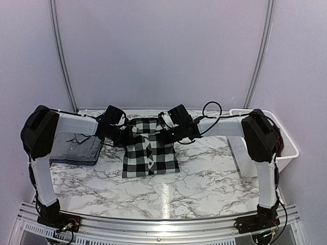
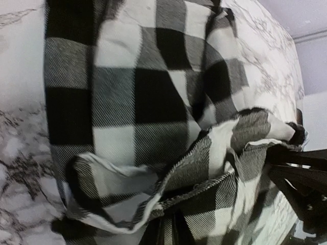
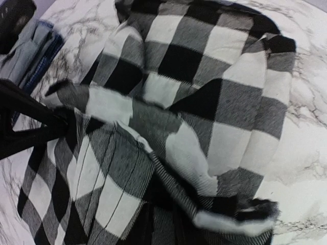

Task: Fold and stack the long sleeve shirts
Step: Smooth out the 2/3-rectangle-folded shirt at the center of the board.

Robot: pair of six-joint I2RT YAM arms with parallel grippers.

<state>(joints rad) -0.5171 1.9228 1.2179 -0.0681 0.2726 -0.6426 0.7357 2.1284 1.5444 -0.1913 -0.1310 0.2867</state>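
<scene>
On the table (image 1: 214, 178), the checked shirt (image 1: 149, 153) is pinched for folding.
To its left the grey shirt (image 1: 76, 145) lies folded; the left gripper (image 1: 124, 135) and right gripper (image 1: 166, 133) are each at the edge of the checked shirt's folded-over layer. Raise both evenly, keep it taut, lay it squarely forward.

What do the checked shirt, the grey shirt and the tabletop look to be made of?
The checked shirt: soft woven cloth, likely flannel, matte; diagonal weave lines show in the wrist views, and it bunches in loose folds. The grey shirt: plain matte cloth; too small to tell more. The tabletop: smooth, marble-patterned, slightly glossy with a light streak; stone or laminate, unclear.
</scene>
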